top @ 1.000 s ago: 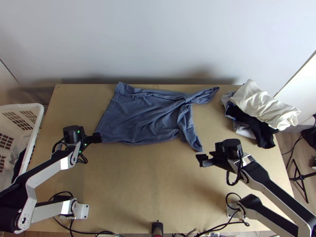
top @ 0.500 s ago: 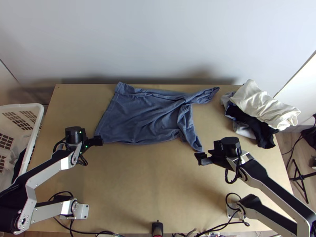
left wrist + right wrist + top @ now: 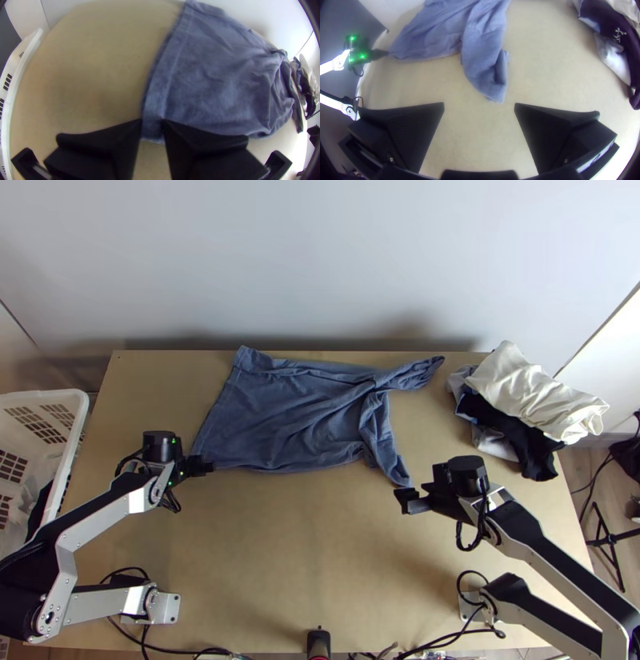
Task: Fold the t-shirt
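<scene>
Left claw [image 3: 210,466] astride t-shirt [image 3: 288,416] (one corner)

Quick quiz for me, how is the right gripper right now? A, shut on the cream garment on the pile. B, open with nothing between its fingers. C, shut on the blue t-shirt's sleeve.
B: the right gripper's fingers stand wide apart, with bare table between them, near the blue sleeve's end.

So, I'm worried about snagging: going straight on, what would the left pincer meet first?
Probably the blue t-shirt's hem, at its near corner, just ahead of the left pincer; the depth between is unclear.
</scene>
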You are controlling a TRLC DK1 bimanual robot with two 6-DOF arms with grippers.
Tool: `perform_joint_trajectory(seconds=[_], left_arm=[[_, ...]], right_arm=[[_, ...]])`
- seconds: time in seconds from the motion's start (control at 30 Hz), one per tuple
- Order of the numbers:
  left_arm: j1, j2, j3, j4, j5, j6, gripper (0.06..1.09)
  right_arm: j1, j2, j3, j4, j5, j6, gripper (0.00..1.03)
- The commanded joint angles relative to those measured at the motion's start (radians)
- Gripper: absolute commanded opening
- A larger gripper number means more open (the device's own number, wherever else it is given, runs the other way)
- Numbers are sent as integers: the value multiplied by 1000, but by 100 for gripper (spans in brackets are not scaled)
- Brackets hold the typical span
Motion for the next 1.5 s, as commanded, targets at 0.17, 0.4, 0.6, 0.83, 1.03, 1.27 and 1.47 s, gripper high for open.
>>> perform_joint_trajectory(seconds=[0.17, 0.4, 0.6, 0.83, 1.03, 1.27, 1.47], left_arm=[[-63, -61, 0, -61, 35, -44, 9], [-44, -59, 9, -64, 35, -44, 9], [-44, -56, 12, -59, 35, -52, 9], [-43, -44, 11, -44, 35, -61, 9], [-32, -64, 9, -49, 33, -66, 9], [5, -115, -6, -56, 35, -60, 9], [22, -129, -6, -61, 33, -52, 9]], right_arm=[[-2, 1, -6, 1, 2, 2, 98], [23, 22, -61, 107, 2, 22, 98], [23, 51, -58, 148, 15, 7, 98], [66, 143, -49, 220, 38, -29, 98], [54, 228, -23, 234, 106, -104, 98], [-6, 284, -28, 294, 137, -156, 98], [11, 298, -42, 358, 241, -202, 62]])
